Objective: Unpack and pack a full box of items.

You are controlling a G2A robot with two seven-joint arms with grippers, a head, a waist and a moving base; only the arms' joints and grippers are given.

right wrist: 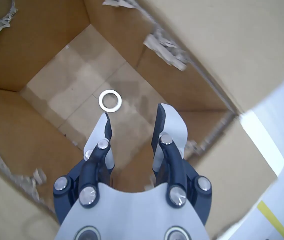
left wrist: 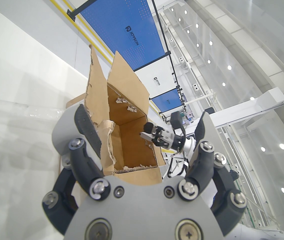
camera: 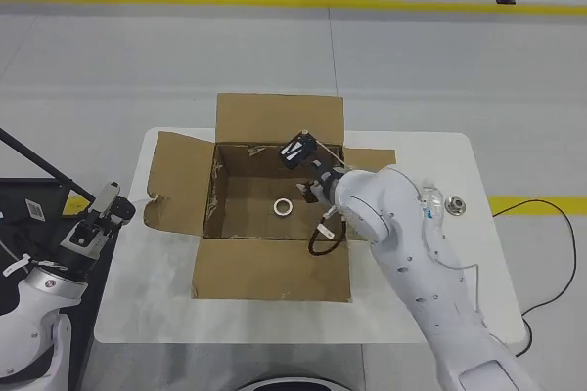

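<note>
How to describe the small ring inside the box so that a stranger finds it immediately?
On the white table stands an open brown cardboard box. On its floor, near the middle, lies a small white ring, below the right gripper, jaws open. Unlike the torn grey paper scraps along the walls, it is smooth and round with a hole.

In the top view the right arm covers the flap and wall of the box at 3 o'clock. The ring on its floor is small but plain to see.
</note>
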